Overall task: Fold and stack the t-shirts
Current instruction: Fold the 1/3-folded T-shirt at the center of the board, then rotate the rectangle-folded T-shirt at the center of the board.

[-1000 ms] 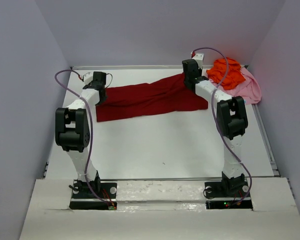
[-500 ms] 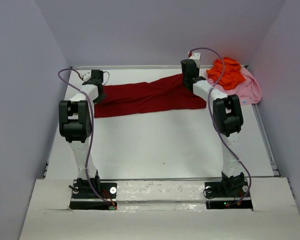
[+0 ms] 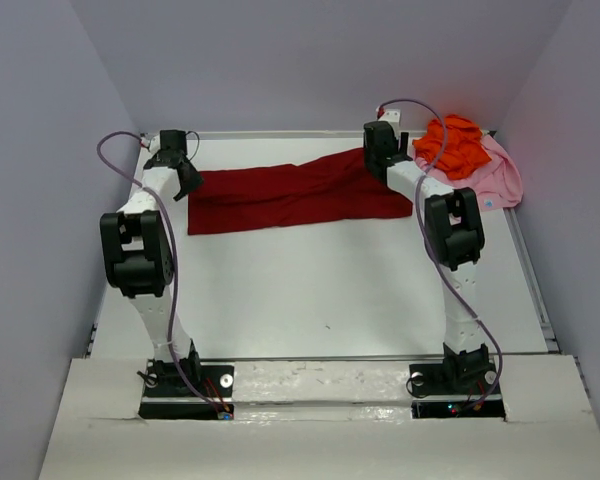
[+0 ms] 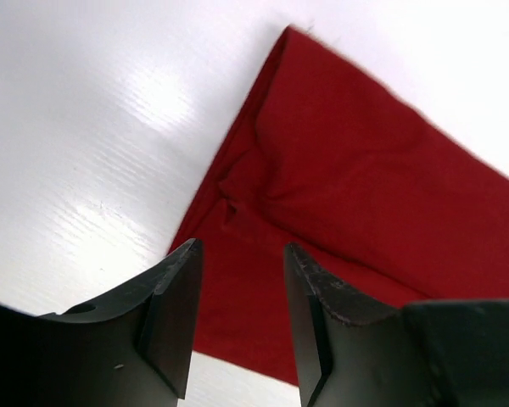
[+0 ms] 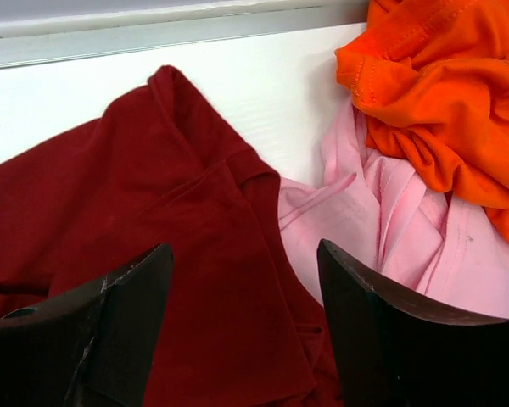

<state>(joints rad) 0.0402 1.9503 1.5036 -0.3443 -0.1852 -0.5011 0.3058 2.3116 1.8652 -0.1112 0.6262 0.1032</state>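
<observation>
White counter, grey walls. Dark red t-shirt lay flat along the far edge as a long, creased band. Orange t-shirt was heaped on the pink t-shirt at the far right corner. Left gripper and right gripper were both spread, empty, over the red shirt's ends.

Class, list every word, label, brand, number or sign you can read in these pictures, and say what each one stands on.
None can be read: no text shows on the dark red t-shirt, the orange t-shirt, the pink t-shirt or the table.
</observation>
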